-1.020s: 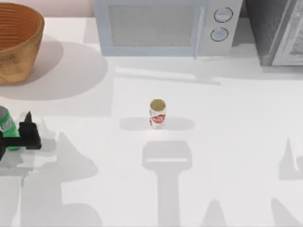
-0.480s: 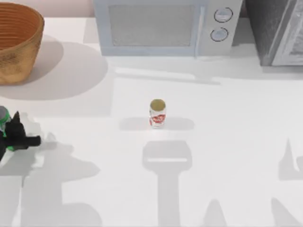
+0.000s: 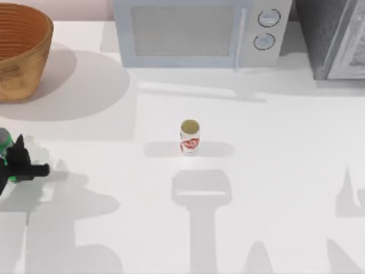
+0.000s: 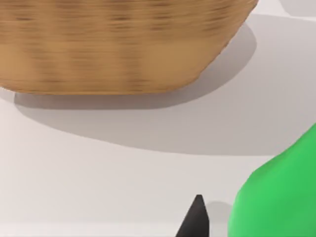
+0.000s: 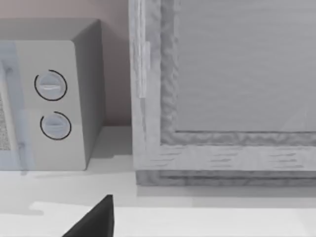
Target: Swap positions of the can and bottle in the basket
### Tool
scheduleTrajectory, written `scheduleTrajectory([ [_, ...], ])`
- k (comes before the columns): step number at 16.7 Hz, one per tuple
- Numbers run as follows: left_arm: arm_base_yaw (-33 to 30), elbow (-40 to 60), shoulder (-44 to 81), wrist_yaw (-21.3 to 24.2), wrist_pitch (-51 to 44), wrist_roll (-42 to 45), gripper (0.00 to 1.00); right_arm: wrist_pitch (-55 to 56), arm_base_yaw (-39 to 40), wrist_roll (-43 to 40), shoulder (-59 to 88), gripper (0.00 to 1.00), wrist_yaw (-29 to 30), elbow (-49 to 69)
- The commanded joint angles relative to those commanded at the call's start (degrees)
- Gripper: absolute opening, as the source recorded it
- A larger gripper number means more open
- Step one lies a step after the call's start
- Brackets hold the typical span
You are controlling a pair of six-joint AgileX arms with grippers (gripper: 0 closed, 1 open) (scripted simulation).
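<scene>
The white can with red markings and a gold top stands upright on the table's middle, alone. At the table's left edge my left gripper is shut on the green bottle, which is partly cut off by the picture's edge. In the left wrist view the bottle bulges beside one black fingertip, with the wicker basket beyond it. The orange-brown basket sits at the back left corner, and its visible inside holds nothing. A dark part of my right gripper shows in the right wrist view.
A white microwave stands along the back, with a grey appliance to its right. The right wrist view faces the microwave's dials and the grey appliance. Arm shadows lie across the front of the table.
Over the last second my left gripper closed on the bottle, then held still. The can has not moved.
</scene>
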Motion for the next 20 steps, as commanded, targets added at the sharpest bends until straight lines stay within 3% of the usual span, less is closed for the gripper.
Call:
scheduleTrajectory([
  [5,0.69,0.17,-0.54,0.18,-0.69,0.39,0.00,0.00,0.00,0.00,0.00,1.00,0.00,0.00],
  [9,7.28,4.39,-6.76,1.95,-8.88,3.45,0.00,0.00,0.00,0.00,0.00,1.00,0.00,0.00],
  [15,16.57,25.39,-20.33,6.09,-35.48,7.98,0.00,0.00,0.00,0.00,0.00,1.00,0.00,0.00],
  [20,14.24,49.44,-21.88,8.60,-59.26,7.35,0.00,0.00,0.00,0.00,0.00,1.00,0.00,0.00],
])
